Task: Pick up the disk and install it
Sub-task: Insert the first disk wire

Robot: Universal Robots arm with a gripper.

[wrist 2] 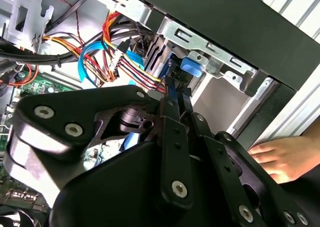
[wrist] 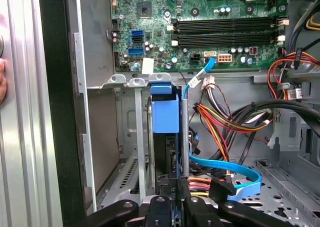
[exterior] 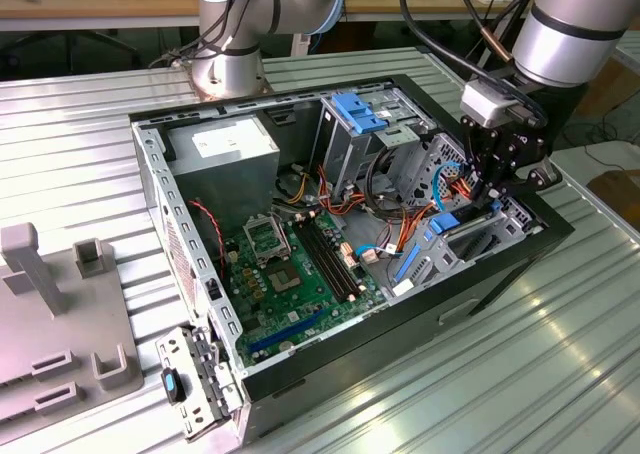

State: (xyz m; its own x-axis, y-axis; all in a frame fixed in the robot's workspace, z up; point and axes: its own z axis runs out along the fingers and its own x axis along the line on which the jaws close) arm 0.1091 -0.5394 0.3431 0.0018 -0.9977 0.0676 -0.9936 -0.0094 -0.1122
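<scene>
Inside the open case (exterior: 300, 369), down at the bay (exterior: 470, 244) on the exterior view's right, the gripper (exterior: 492, 196) has its jaws pinched on the disk (wrist: 165, 114). That disk stands on edge in the bay slot, blue rail end facing the first wrist view, metal walls either side. Both wrist views show the fingers (wrist 2: 172, 137) close together around its thin edge. Orange and blue cables (wrist: 225, 174) hang just beside it. A person's hand (wrist 2: 277, 157) rests near the case's outer wall.
</scene>
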